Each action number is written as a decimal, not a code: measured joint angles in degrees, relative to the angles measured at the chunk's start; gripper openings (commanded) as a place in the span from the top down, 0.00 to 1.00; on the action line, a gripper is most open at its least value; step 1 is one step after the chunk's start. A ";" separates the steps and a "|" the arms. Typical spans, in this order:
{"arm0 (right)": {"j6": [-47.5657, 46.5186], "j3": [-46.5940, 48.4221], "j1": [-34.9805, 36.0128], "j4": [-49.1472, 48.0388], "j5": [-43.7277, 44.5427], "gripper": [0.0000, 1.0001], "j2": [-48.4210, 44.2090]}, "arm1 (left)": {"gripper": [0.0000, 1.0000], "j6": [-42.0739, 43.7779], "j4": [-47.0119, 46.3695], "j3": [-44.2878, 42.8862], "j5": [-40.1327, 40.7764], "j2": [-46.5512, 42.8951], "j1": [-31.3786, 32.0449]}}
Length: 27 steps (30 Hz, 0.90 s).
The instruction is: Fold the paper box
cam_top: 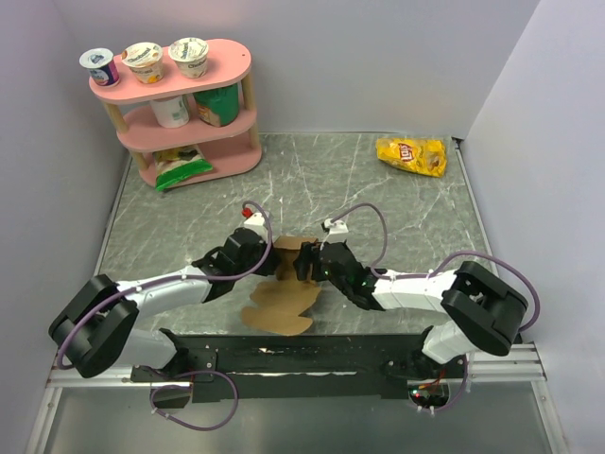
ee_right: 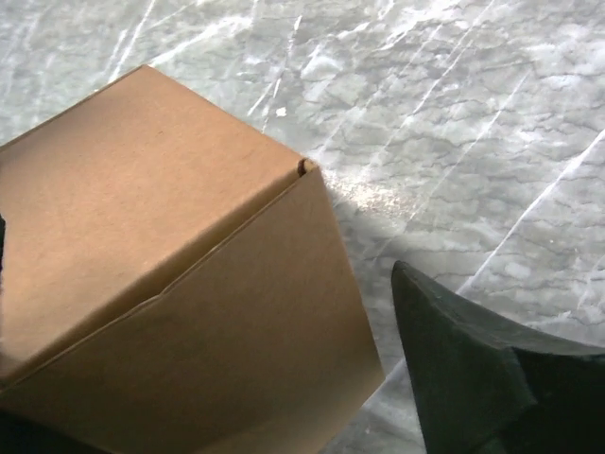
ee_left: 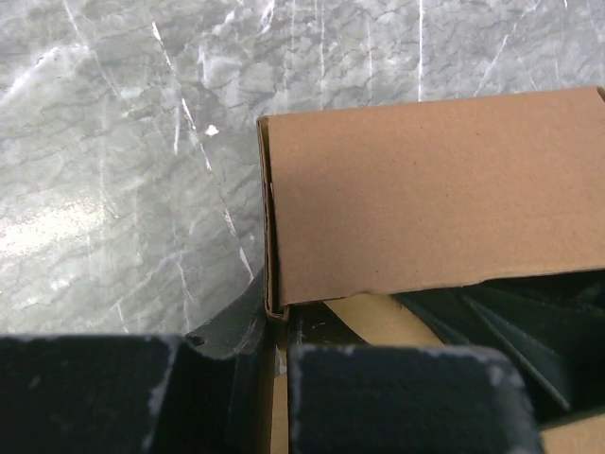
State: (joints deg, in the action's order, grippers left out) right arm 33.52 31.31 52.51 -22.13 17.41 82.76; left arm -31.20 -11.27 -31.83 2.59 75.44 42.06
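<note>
Risk: the half-formed paper box [cam_top: 280, 299] may spring flat if the left hand [cam_top: 271, 253] loses the wall it appears to pinch, since the card is thin and the bite narrow.
Risk: the right hand [cam_top: 310, 262], fingers [ee_right: 473, 378] spread astride a box corner and apart from it, could crush or shove the raised panels if it closes off-square.
Box at frame centre on the surface [cam_top: 397, 218], loose flaps toward the lower edge.
Both arms reach low and inward, wrists nearly meeting.

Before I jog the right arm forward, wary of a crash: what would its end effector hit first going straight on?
The box. It sits just ahead, within the open right end effector, so it would likely meet cardboard before the table beyond. Depth is hard to judge.
</note>
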 measured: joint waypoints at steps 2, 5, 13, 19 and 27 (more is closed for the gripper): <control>-0.26 0.59 0.37 0.35 0.81 0.30 0.44 | 0.94 -0.11 0.07 0.00 0.20 0.02 0.02; -0.79 0.90 1.01 0.74 2.14 0.35 0.52 | 0.94 -0.15 0.37 0.00 0.57 0.02 0.24; -1.84 0.90 1.55 2.93 5.79 0.36 0.55 | 0.94 -0.98 3.43 -2.58 2.73 2.54 1.29; -1.42 1.36 2.01 6.64 11.21 0.27 0.76 | 0.94 -2.49 5.22 -6.19 3.85 5.99 1.42; -0.63 2.19 2.25 8.59 15.63 0.51 1.64 | 0.94 -3.58 7.74 -10.27 5.46 9.29 1.70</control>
State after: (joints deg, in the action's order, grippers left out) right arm 32.88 33.50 54.76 -13.54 33.04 84.40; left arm -34.79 -3.53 -42.11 8.05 84.73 43.77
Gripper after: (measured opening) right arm 0.565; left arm 0.099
